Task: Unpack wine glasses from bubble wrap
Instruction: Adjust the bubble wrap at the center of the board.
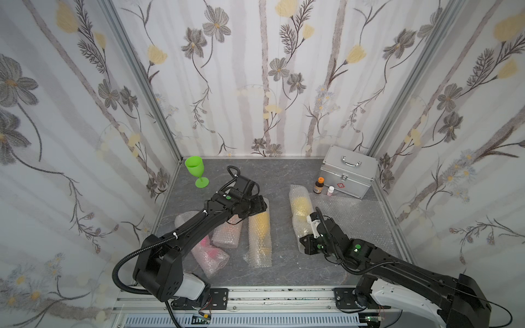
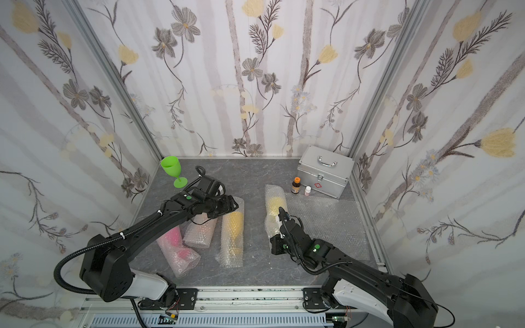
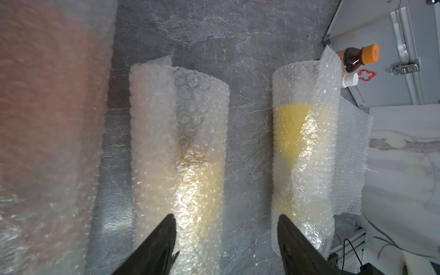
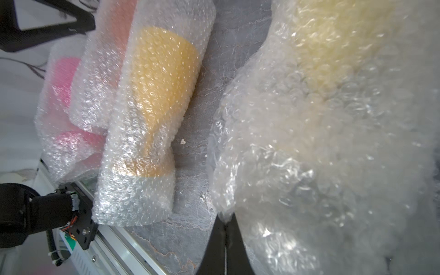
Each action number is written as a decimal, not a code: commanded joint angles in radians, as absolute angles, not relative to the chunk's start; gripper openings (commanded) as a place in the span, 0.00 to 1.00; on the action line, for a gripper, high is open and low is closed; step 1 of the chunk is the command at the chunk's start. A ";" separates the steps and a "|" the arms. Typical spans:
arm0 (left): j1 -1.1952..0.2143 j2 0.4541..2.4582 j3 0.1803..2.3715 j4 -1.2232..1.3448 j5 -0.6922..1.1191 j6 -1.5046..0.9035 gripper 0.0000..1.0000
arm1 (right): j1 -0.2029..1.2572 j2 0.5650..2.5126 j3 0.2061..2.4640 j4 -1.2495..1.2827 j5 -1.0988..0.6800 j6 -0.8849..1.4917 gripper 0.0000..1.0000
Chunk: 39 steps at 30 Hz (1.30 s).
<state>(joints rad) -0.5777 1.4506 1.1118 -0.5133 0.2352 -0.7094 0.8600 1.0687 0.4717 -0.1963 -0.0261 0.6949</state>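
A lime green wine glass (image 1: 196, 170) stands unwrapped at the back left. Four rolls of bubble wrap lie on the grey floor. The pale yellow one (image 1: 299, 207) is on the right and the amber-yellow one (image 1: 260, 235) in the middle. A pinkish-orange roll (image 1: 227, 233) and a hot pink roll (image 1: 208, 255) lie under my left arm. My left gripper (image 3: 226, 216) hangs open above the far end of the amber-yellow roll (image 3: 178, 142), holding nothing. My right gripper (image 4: 225, 219) is shut on the near edge of the pale yellow roll's bubble wrap (image 4: 309, 142).
A flat bubble wrap sheet (image 1: 355, 218) lies at the right. A silver metal case (image 1: 348, 176) stands at the back right, with a brown orange-capped bottle (image 1: 318, 186) and a small white bottle (image 1: 330, 190) in front of it. Papered walls close three sides.
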 commanded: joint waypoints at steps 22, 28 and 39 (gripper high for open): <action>-0.835 1.843 1.293 -0.223 0.419 -0.878 0.65 | 0.551 0.709 0.180 -0.032 -0.261 0.982 0.00; -0.854 1.914 1.348 -0.193 0.444 -0.899 0.65 | 0.551 0.745 0.188 -0.013 -0.296 0.952 0.00; -0.879 2.003 1.444 -0.287 0.377 -0.845 0.42 | 0.551 0.756 0.211 -0.024 -0.319 0.931 0.00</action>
